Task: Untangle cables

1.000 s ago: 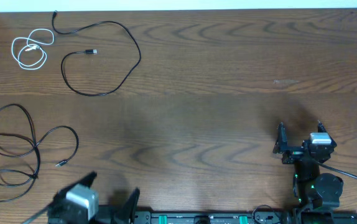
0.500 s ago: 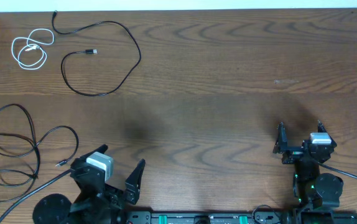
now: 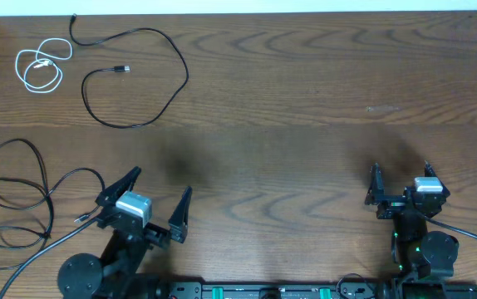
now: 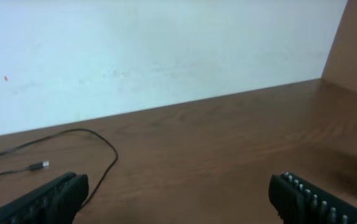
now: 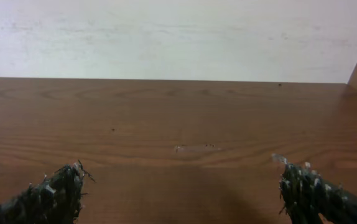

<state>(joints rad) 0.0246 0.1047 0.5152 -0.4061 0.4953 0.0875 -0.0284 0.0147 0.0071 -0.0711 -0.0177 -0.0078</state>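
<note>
The left jaws and right jaws were found open, empty. A black cable (image 3: pixel 49 198) was noted near the left jaws.

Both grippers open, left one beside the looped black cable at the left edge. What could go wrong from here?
1. The left black cable crosses itself in several loops; pulling its plug end with the left gripper may cinch the crossing rather than open it.
2. The left arm's own thick wire runs close by that cable's lower loop and could snag it.
3. The white cable lies close to the upper black cable; dragging either might tangle them.
</note>
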